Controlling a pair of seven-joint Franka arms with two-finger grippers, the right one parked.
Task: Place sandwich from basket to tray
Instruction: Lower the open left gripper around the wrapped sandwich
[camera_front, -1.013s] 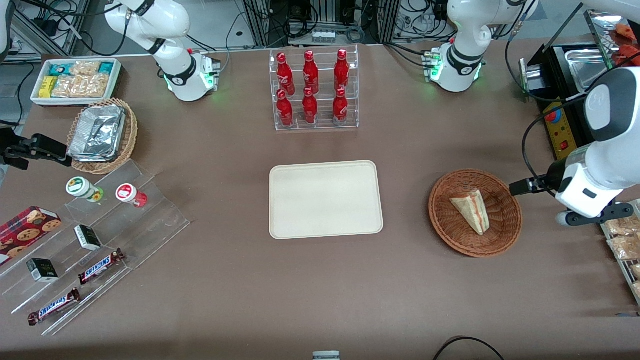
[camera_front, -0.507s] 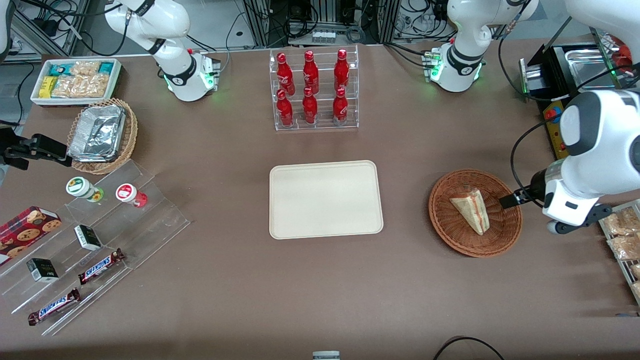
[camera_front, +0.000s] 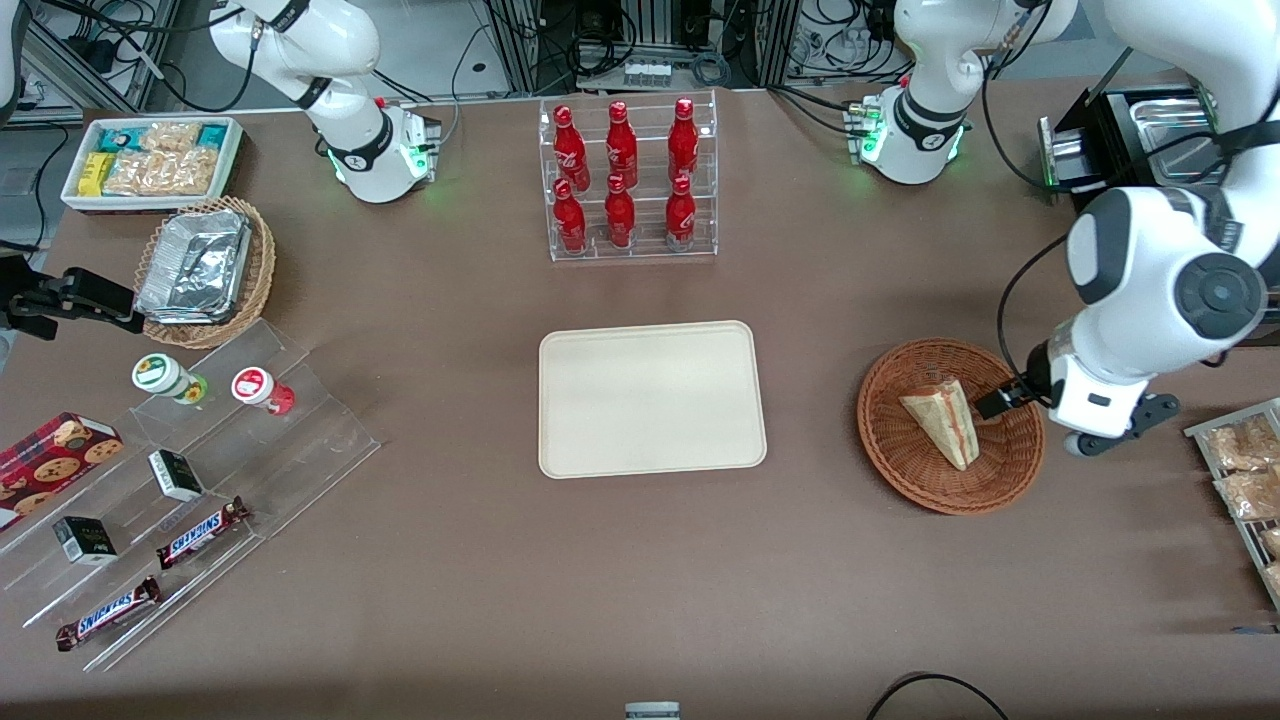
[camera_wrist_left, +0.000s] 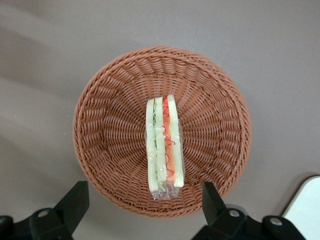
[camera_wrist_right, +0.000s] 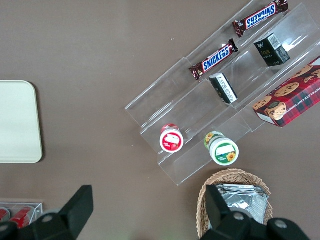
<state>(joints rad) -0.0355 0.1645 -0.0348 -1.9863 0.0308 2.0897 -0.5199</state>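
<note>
The sandwich (camera_front: 943, 421) lies in the reddish-brown basket (camera_front: 886, 440), a cream wedge with a red and green filling stripe. In the left wrist view the sandwich (camera_wrist_left: 164, 142) lies on its side at the middle of the basket (camera_wrist_left: 110, 135). My left gripper (camera_front: 996, 402) hovers over the basket's rim on the working arm's side. It is open and empty (camera_wrist_left: 144, 205), with the fingers spread wider than the sandwich and apart from it. The cream tray (camera_front: 650, 398) lies flat mid-table, beside the basket toward the parked arm's end.
A clear rack of red bottles (camera_front: 633, 180) stands farther from the camera than the tray. A wire rack of snack bags (camera_front: 1245, 480) and a black machine (camera_front: 1130, 150) sit at the working arm's end. A foil-filled tan basket (camera_front: 205, 270) and an acrylic snack stand (camera_front: 190, 480) sit at the parked arm's end.
My left arm has swung in from the table's end toward the basket. The gripper now stands over the basket's rim, closer to the sandwich. The sandwich has not moved.
</note>
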